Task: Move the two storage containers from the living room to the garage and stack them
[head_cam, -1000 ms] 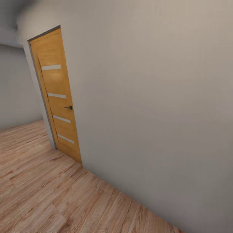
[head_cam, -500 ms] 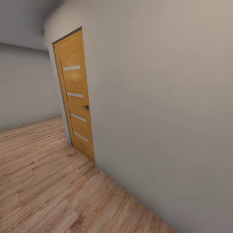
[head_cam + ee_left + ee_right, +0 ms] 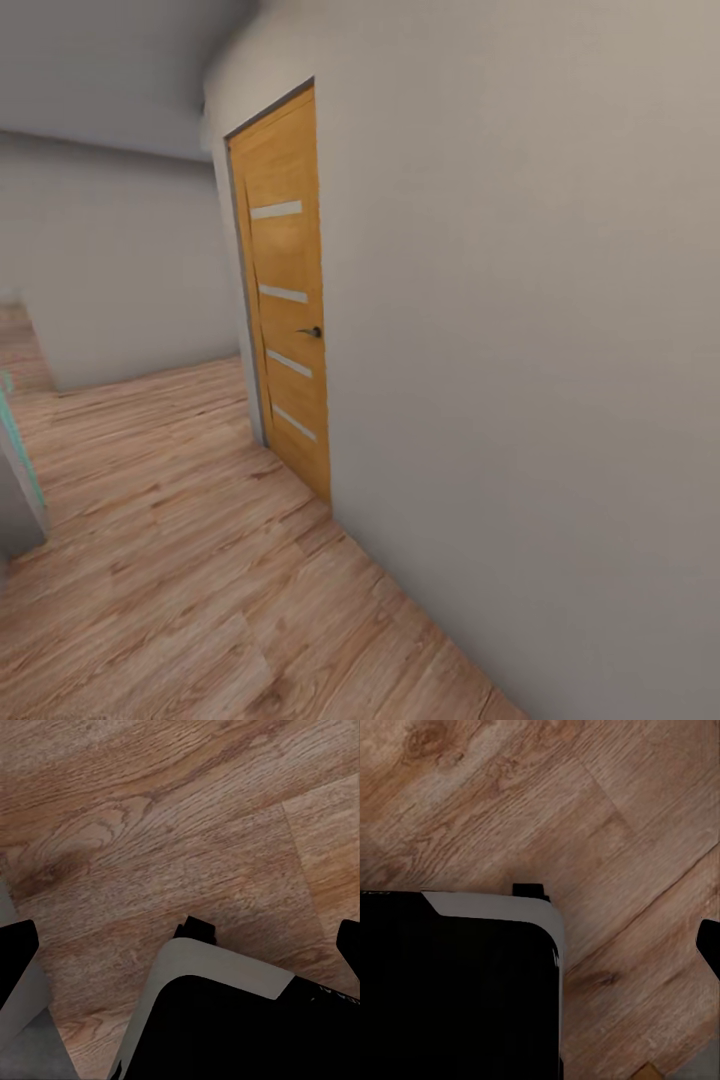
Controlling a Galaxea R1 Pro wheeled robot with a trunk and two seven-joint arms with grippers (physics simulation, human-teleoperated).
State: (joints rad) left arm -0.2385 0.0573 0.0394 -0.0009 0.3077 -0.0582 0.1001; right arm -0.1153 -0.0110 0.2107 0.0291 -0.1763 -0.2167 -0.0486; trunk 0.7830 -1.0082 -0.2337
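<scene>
The two storage containers are out of view; I am on light wood plank floor (image 3: 180,580) in a hallway. In the left wrist view my left gripper (image 3: 180,952) is open, its black fingertips (image 3: 15,960) far apart at the picture's edges, with nothing between them but floor and my own grey-and-black base (image 3: 217,1020). In the right wrist view one black fingertip (image 3: 709,945) shows at the edge over the planks, beside my base (image 3: 457,990); the right gripper holds nothing.
A plain cream wall (image 3: 520,350) runs close along my right. A closed orange wooden door (image 3: 285,300) with a dark handle (image 3: 314,331) is set in it ahead. A grey, teal-edged corner (image 3: 20,470) stands at the left. Open floor leads past the door.
The head view has turned left, so the door and wall sit further right in the picture. The teal-edged corner and more hallway have come into view at left.
</scene>
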